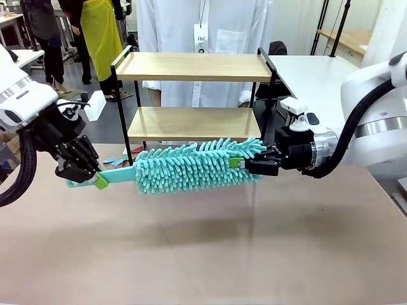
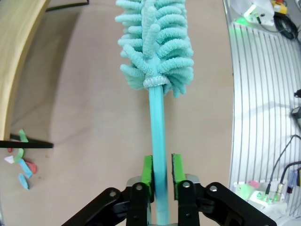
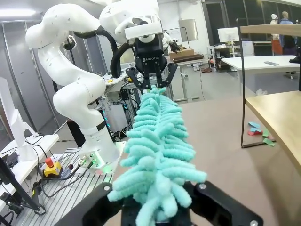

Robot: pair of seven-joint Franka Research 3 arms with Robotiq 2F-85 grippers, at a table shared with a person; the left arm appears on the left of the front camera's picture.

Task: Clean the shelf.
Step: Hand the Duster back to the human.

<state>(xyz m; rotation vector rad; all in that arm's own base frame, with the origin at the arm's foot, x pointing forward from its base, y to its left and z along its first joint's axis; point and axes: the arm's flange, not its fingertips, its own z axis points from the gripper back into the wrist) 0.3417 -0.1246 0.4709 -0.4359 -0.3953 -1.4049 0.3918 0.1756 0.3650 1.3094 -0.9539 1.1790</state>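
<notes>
The shelf (image 1: 191, 67) stands at the table's far side, two light wooden boards in a black frame, both bare. In front of it a teal fluffy duster (image 1: 191, 168) hangs level above the table, between my two grippers. My right gripper (image 1: 251, 166) is shut on the duster's tip end; in the right wrist view the duster's head (image 3: 157, 150) covers its fingers. My left gripper (image 1: 95, 181) is at the handle end. In the left wrist view the left gripper (image 2: 162, 172) stands open, a narrow gap showing between the handle (image 2: 157, 122) and one green pad.
Small coloured scraps (image 1: 117, 161) lie on the tan tabletop (image 1: 203, 254) by the shelf's left foot, also seen as scraps (image 2: 21, 165) from the left wrist. A person in a white coat (image 1: 203, 38) stands behind the shelf. A white table (image 1: 318, 76) is back right.
</notes>
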